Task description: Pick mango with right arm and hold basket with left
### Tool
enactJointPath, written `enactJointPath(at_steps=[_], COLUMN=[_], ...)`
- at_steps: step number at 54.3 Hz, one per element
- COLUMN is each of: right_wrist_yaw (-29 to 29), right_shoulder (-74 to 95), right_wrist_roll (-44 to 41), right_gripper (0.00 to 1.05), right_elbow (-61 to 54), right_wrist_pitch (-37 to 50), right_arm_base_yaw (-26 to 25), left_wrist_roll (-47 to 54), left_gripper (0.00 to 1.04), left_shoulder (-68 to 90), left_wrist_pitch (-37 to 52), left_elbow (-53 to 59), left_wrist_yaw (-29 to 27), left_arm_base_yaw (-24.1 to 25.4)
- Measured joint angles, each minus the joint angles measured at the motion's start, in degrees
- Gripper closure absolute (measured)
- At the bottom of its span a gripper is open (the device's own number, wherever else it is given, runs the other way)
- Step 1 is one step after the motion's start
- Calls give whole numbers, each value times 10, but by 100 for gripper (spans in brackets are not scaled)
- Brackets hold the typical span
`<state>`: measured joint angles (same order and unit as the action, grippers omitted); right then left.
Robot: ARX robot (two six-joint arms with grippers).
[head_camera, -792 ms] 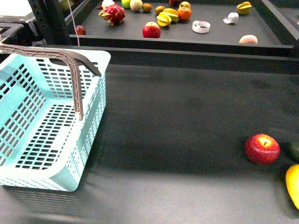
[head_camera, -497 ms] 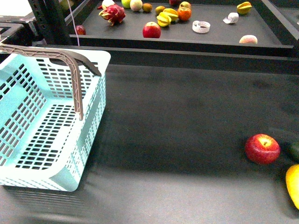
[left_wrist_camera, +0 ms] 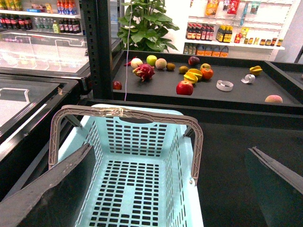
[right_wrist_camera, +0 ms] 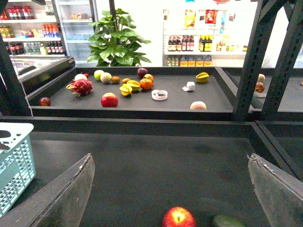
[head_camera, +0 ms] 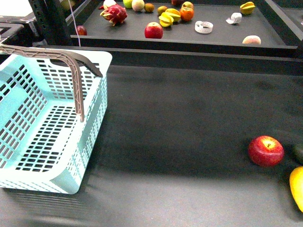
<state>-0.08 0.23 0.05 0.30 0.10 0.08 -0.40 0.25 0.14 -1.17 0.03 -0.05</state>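
Here, smooth oval mango (head_camera: 297, 187), slotted plastic basket (head_camera: 96, 113)

The basket (head_camera: 92, 137) was pale turquoise, its walls and floor patterned with rows of small slots, and its handle (head_camera: 78, 94) was greyish brown. The counter (head_camera: 189, 123) was plain dark grey. The apple (head_camera: 266, 150) was deep red with a yellowish patch at the stem, the mango (head_camera: 298, 187) yellow-orange. The dragon fruit (head_camera: 115, 13) was pinkish red, the star fruits (head_camera: 166, 19) yellow.

No legible text; labels on shelf bottles (left_wrist_camera: 196, 32) seemingly too small.
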Motion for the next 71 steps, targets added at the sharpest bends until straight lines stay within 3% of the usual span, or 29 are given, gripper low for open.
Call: enactJointPath(at_steps=[6,12,14,17,36,50,56,71], right_wrist_yaw=[0,0,0,0,0,0,0,0], right_shoulder=[0,0,0,0,0,0,0,0], right_wrist_roll=[0,0,0,0,0,0,0,0], right_gripper=[8,8,8,8,8,8,8,8], right_elbow=[0,0,0,0,0,0,0,0], right_wrist_pitch=[0,0,0,0,0,0,0,0], right_arm_base_yaw=[0,0,0,0,0,0,0,0], left_wrist_roll=[0,-36,-47,-65,-189,-301,-364,-426], left_gripper=[6,6,6,6,6,6,6,6], left_shoulder=[0,67,94,139,580,812,895,1014], left_wrist_pitch=[0,55,68,97,395,439,435,413], left_elbow=[0,0,0,0,-80,-207,-260,-377], left_wrist_yaw=[-5,-281,-334,-368,-296,-260,-219,-191], left_arm_base_yaw=[-1,-92,-103,-102,-49,-46,-45,-53])
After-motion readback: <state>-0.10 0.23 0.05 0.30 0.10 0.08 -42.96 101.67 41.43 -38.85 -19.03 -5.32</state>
